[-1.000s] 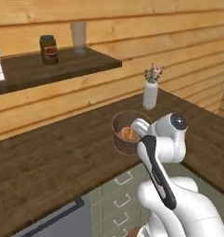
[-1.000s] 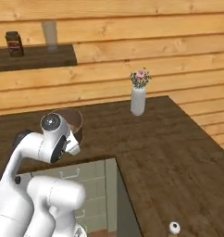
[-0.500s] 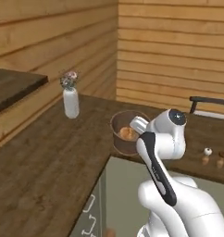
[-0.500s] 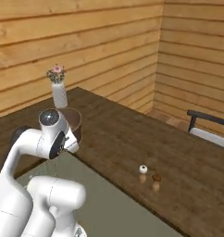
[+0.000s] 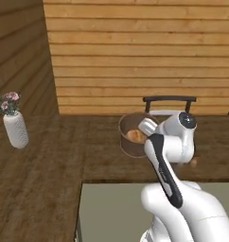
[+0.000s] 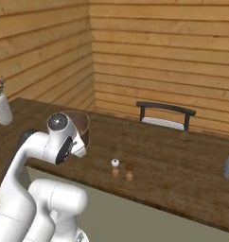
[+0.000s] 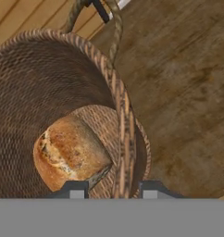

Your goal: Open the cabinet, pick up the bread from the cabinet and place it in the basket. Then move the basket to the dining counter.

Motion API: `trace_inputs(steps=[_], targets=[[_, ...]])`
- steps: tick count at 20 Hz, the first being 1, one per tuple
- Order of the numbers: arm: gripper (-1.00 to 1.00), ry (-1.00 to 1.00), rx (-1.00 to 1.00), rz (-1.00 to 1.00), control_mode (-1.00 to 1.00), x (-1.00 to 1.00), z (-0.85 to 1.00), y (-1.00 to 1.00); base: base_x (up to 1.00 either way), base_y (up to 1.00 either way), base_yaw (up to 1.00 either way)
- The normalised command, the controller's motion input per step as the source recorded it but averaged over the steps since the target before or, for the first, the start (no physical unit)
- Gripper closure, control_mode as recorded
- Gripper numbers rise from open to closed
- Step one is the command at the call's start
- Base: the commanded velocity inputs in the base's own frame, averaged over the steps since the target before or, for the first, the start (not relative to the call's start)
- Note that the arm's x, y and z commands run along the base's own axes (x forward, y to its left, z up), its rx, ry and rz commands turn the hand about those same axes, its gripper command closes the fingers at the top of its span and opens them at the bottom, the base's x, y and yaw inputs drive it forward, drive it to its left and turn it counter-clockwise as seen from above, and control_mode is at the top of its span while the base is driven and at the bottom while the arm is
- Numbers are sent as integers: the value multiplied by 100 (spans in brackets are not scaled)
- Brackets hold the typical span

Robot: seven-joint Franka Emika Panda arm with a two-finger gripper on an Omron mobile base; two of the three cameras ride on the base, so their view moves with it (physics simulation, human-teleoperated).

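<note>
Already the bread (image 7: pixel 70 155) lies inside the basket (image 7: pixel 121 115), so the fetching from the cabinet looks done, and what remains is the carrying and setting down. The claw (image 7: pixel 111 189) is nearly closed, one finger inside and one outside the basket's woven wall, pinching the rim, and in the left base view the basket (image 5: pixel 130 139) seems held up over the dark wood bench (image 5: pixel 50 165). Whether this broad bench (image 6: pixel 182 165), with its small shakers (image 6: pixel 122 169) and a chair (image 6: pixel 165 115) behind, is the dining one is only a likely guess.
</note>
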Motion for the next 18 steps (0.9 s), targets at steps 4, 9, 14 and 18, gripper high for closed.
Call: trace_inputs(steps=[4, 9, 14, 18], targets=[[100, 0, -2, -7, -100, 16, -14, 1, 25, 6, -10], [100, 0, -8, -18, -100, 79, -44, 18, 0, 0, 0], [100, 4, -2, -8, -100, 98, -47, 3, 0, 0, 0], [100, 19, 0, 0, -100, 77, -42, -1, 0, 0, 0]])
